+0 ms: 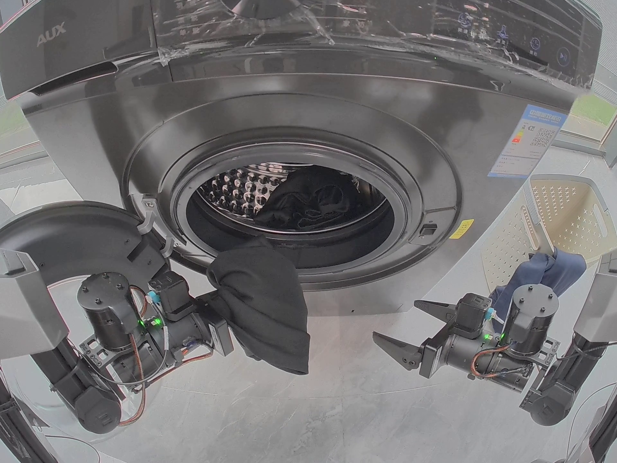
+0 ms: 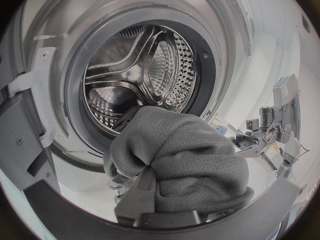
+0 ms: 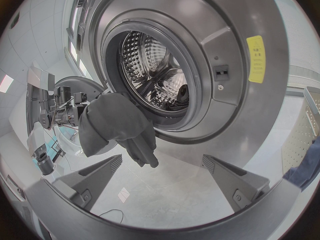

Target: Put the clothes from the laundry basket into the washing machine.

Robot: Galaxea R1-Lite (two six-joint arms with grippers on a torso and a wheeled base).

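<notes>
Mesh garment at the washing machine mouth
The left gripper grasps the limp, dark bundle at the round opening's lower rim; the right gripper hangs released beside the perforated cream laundry basket.

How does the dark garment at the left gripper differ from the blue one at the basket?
The dark grey garment hangs from the shut left gripper, just before the open washing machine; the blue garment drapes over the rim of the laundry basket, with no gripper on it. One is dark grey, the other blue. Both are outside the drum.
</notes>
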